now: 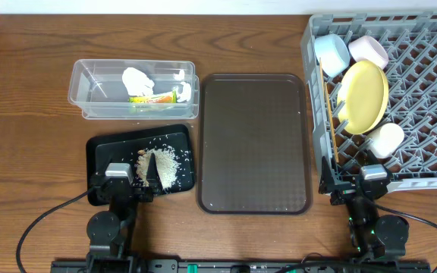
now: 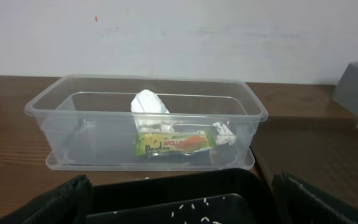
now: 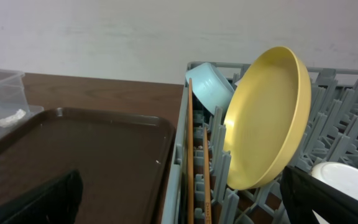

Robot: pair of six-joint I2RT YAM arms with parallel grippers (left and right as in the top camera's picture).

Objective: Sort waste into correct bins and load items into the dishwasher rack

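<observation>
The clear tub (image 1: 86,91) holds the white tissue (image 1: 137,78) and the yellow-green wrapper (image 1: 154,97); both also show in the left wrist view, tissue (image 2: 148,106) and wrapper (image 2: 173,144). The black tray (image 1: 99,152) holds rice grains (image 1: 167,163). The grey rack (image 1: 423,98) holds the blue bowl (image 1: 331,51), pink bowl (image 1: 368,50), yellow plate (image 1: 364,95), white cup (image 1: 386,139) and chopsticks (image 1: 328,114). My left gripper (image 1: 131,178) is open and empty over the black tray's near edge (image 2: 179,205). My right gripper (image 1: 359,184) is open and empty at the rack's front left corner (image 3: 185,211).
A large dark brown serving tray (image 1: 254,142) lies between the black tray and the rack. The clear tub stands on its lid (image 1: 139,115). Both arm bases sit at the table's front edge, with cables trailing.
</observation>
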